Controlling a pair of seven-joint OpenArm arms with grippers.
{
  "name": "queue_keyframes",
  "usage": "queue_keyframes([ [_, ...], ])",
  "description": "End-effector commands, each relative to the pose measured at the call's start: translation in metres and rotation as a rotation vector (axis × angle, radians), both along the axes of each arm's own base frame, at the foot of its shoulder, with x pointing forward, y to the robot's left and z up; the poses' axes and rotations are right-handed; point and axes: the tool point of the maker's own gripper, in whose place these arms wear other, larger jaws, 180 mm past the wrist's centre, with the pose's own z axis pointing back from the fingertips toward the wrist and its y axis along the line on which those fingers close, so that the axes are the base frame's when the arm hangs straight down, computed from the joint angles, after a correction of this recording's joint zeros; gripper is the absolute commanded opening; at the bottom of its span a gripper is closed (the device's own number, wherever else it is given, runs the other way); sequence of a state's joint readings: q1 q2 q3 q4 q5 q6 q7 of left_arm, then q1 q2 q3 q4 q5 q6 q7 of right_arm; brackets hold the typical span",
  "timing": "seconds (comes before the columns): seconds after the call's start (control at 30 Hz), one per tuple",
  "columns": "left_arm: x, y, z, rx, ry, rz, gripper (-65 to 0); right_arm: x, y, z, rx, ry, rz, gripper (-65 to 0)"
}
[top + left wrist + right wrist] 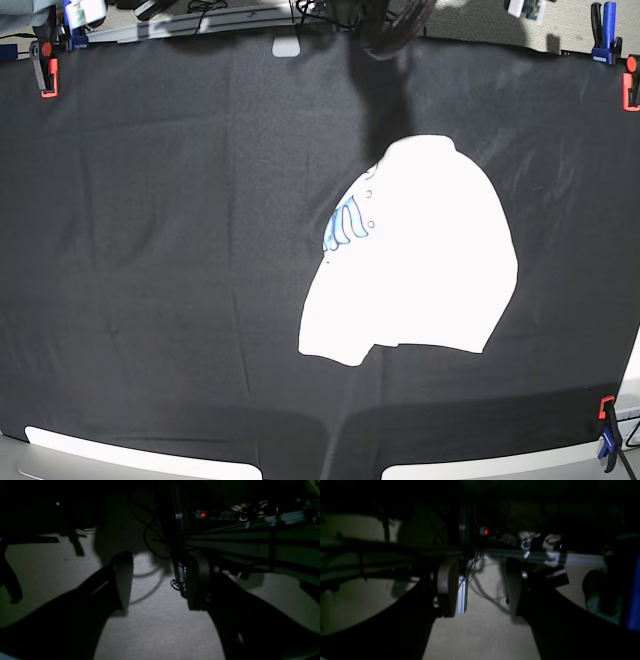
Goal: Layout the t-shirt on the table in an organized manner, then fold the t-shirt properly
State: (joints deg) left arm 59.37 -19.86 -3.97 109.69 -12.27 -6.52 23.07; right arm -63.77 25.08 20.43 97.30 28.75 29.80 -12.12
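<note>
The t-shirt (420, 270) lies in a crumpled, rounded heap right of the middle of the table (150, 250). It is mostly plain white, with a bit of blue lettering (345, 225) at its left edge. Only the tips of both arms show at the top edge of the base view. My left gripper (160, 582) is open and empty, with dark fingers (123, 580) apart over grey carpet. My right gripper (481, 590) is also open and empty. Both wrist views are dim and show no shirt.
Orange clamps (45, 75) and blue clamps (603, 20) hold the black cloth at its corners; another clamp (608, 440) is at the front right. Aluminium frame beams (250, 545) (545, 557), loose cables (155, 530) and a power strip's red light (203, 514) are near the grippers.
</note>
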Motion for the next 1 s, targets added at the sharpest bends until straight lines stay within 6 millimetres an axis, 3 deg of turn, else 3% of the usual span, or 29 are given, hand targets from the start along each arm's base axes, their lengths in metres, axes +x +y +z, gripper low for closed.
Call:
queue_keyframes([
  [0.0, 0.007, -0.002, 0.008, -0.006, -0.024, -0.007, -34.3, 0.011, 0.003, 0.011, 0.024, -0.049, 0.008, -35.1],
  [0.27, 0.024, -0.012, 0.028, -0.01, -0.043, -0.041, -34.3, 0.037, 0.02, 0.028, 0.053, -0.118, 0.071, -35.1],
  [0.43, 0.039, -0.014, 0.034, -0.014, -0.09, -0.044, -34.3, 0.064, 0.022, 0.034, 0.054, -0.192, 0.079, -35.1],
  [0.67, 0.125, -0.025, 0.059, -0.116, -0.297, 0.004, -34.3, 0.141, 0.036, 0.061, 0.098, -0.42, 0.149, -35.1],
  [0.87, 0.209, -0.03, 0.112, -0.184, -0.58, 0.019, -34.3, 0.224, 0.06, 0.113, 0.183, -0.696, 0.179, -35.1],
  [0.97, 0.239, -0.028, 0.138, -0.166, -0.703, 0.005, -34.3, 0.262, 0.082, 0.136, 0.222, -0.802, 0.201, -35.1],
])
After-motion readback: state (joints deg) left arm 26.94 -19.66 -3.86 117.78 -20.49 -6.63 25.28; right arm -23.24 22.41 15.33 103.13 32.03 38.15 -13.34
